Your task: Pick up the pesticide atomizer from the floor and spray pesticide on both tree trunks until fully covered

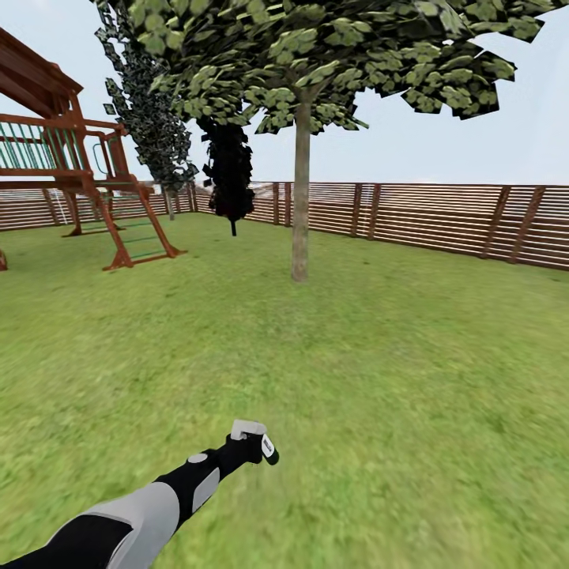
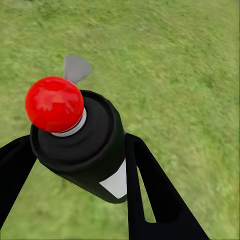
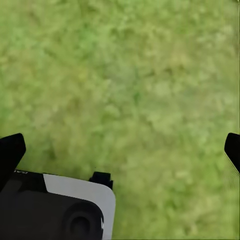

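My left gripper (image 1: 254, 447) is shut on the pesticide atomizer (image 1: 265, 447), a dark bottle with a white label and a pale spray head, held low over the grass. In the left wrist view the atomizer (image 2: 85, 145) with its red spot sits between the two black fingers (image 2: 150, 185). One tree stands ahead across the lawn, and its bare grey-brown tree trunk (image 1: 301, 190) is well beyond the gripper. No pesticide shows on the trunk. The paved floor is out of view. My right gripper (image 3: 122, 150) is open over grass with nothing between its fingers.
A brown slat fence (image 1: 442, 217) rings the lawn behind the tree. A wooden play set (image 1: 87, 182) stands at the far left. Two dark narrow cypress-like trees (image 1: 229, 170) rise near the fence. Open grass (image 1: 379, 371) lies between me and the trunk.
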